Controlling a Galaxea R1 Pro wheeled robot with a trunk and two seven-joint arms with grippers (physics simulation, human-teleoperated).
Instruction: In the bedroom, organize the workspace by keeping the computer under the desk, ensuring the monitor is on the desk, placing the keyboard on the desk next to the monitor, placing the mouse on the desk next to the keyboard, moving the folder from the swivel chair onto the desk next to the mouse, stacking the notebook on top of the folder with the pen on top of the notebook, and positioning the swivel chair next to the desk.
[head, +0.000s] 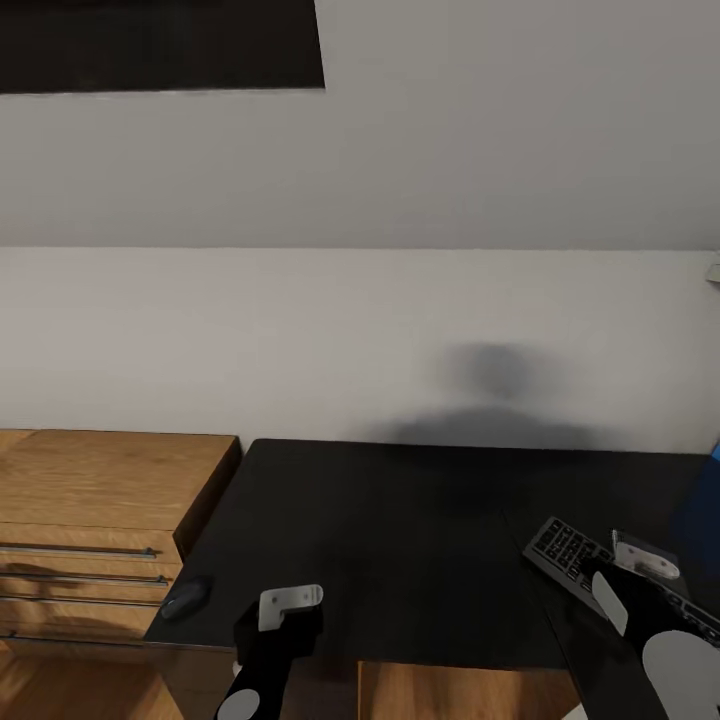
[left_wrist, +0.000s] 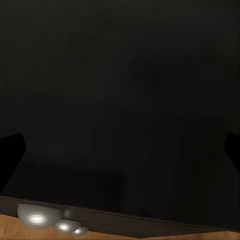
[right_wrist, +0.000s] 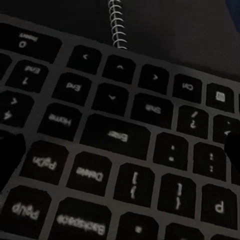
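Fingers of left gripper (left_wrist: 122, 150) apart: dark tips seen at both edges of left wrist view, nothing between them but glossy black desk (head: 400, 540) top. Left gripper (head: 290, 610) positioned at near edge of desk, left of centre. Round silver knobs (left_wrist: 37, 215) noted just below desk edge in left wrist view.

Fingers (right_wrist: 10, 155) of right gripper (right_wrist: 122, 150) likewise apart, dark tips at both sides of right wrist view, keys of keyboard (right_wrist: 120, 150) directly beneath. Contact with keys: cannot tell. Right gripper (head: 625, 585) placed over keyboard (head: 570, 550) at near right of desk, keyboard lying angled. Coiled wire spine (right_wrist: 116, 25) visible just beyond keyboard's far rim; object it belongs to not identifiable.

Mouse (head: 185, 597) found at near left corner of desk, close to edge, left of left gripper and apart from it; well apart from keyboard.

Bright blue patch (head: 700, 510) at right edge of head view, beside keyboard; cut off by frame, identity uncertain.

Wooden dresser (head: 90, 520) with bar handles set against desk's left side. Middle and rear of desk bare and dark. Pale wall (head: 360, 330) behind; dark panel (head: 160, 45) high at upper left.
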